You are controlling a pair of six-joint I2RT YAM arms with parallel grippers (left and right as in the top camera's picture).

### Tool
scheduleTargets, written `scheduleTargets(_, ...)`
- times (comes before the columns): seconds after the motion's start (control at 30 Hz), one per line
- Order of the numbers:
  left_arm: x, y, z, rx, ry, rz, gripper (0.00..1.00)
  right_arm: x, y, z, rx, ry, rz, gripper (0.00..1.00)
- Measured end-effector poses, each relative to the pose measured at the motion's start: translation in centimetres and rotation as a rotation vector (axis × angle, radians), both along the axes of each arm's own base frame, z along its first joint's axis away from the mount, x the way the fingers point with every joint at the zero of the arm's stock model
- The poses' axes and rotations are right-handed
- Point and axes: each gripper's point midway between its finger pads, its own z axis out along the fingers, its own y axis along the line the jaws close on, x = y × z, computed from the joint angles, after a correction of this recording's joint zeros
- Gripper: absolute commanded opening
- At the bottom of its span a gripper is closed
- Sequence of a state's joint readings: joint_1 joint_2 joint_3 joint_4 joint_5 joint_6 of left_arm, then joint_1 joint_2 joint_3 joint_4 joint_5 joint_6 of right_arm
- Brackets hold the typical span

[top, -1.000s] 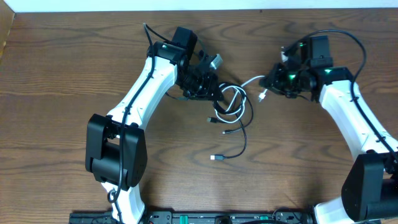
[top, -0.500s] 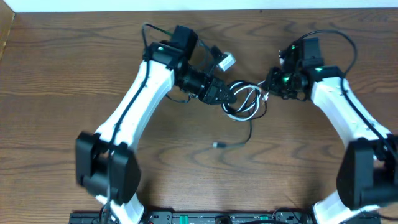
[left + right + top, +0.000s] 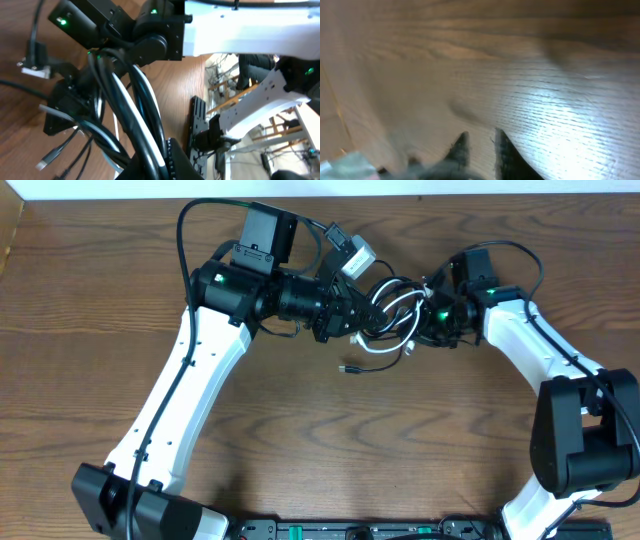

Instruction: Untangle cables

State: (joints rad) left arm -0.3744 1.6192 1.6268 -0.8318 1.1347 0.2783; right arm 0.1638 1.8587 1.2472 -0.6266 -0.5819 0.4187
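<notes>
Black-and-white cable tangle (image 3: 393, 320) near worktop (image 3: 300, 440) far edge, mid-width. Left gripper (image 3: 353, 321) jaws clamped on tangle. Right gripper (image 3: 480, 145) jaws slightly apart, beside tangle.

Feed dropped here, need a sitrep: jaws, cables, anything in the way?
Left gripper shut on cables. Cables bunched between both grippers. Right gripper at the bundle, jaws unclear, wrist view blurred. Nothing seen in the way.
</notes>
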Motion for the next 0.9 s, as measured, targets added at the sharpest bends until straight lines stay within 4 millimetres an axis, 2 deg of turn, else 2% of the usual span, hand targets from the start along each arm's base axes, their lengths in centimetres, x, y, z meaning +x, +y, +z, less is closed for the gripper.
scheduleTargets(0.1, 0.3, 0.2, -0.1, 0.024, 0.027, 0.041, 0.07, -0.2, -1.1, 0.3, 0.000, 0.012, -0.012, 0.45)
scheduleTargets(0.2, 0.8, 0.4, -0.6, 0.054, 0.056, 0.085, 0.08, -0.1, -2.4, 1.6, -0.001, -0.017, -0.026, 0.52)
scheduleTargets(0.37, 1.5, 0.7, -1.2, 0.097, 0.113, 0.158, 0.07, 0.5, -4.3, 6.3, -0.001, -0.174, -0.029, 0.75)
scheduleTargets(0.5, 2.1, 1.1, -1.8, 0.133, 0.189, 0.243, 0.07, 0.3, -4.0, 10.6, 0.020, -0.340, 0.042, 0.89)
scheduleTargets(0.63, 2.9, 1.6, -2.4, 0.166, 0.273, 0.338, 0.07, -0.1, -2.9, 13.0, 0.056, -0.446, 0.118, 0.90)
scheduleTargets(0.9, 3.9, 2.0, -2.7, 0.175, 0.387, 0.462, 0.07, -0.9, -0.5, 13.7, 0.113, -0.526, 0.264, 0.79)
